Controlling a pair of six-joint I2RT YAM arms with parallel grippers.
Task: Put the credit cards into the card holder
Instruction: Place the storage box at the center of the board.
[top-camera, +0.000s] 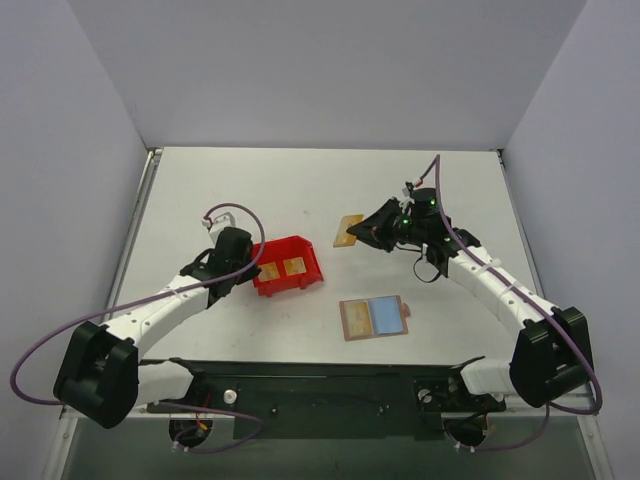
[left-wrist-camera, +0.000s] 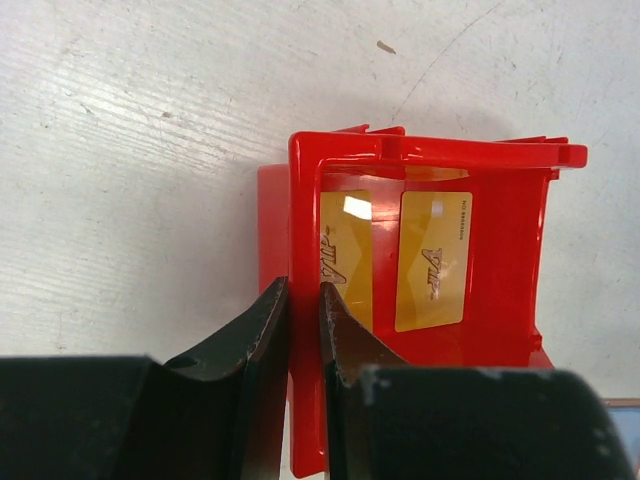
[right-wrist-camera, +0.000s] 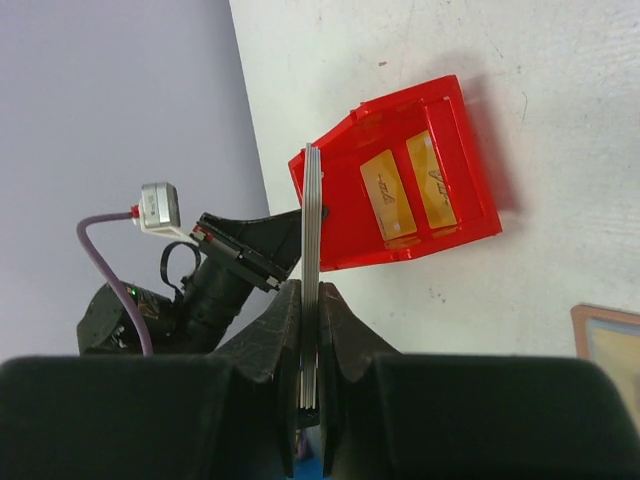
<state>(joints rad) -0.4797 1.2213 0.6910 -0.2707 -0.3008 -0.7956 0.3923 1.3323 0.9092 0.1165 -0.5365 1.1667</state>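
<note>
Transfer step, I judge: right gripper (right-wrist-camera: 312, 335) clenched on a thin stack of gold-yellow rectangular cards (top-camera: 348, 231), far-right of the red plastic bin (top-camera: 285, 285). Left gripper (left-wrist-camera: 305, 320) clamped on the bin's side wall. Two more gold cards (left-wrist-camera: 433, 260) lie flat inside the bin. Open brown leather-like card holder (top-camera: 373, 318) lies near-right of the bin, a gold card visible inside. Next: align card edge with a pocket.

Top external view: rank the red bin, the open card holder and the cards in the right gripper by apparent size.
1. red bin, only narrowly larger than the next
2. card holder, lying open
3. held cards, clearly smallest
</note>
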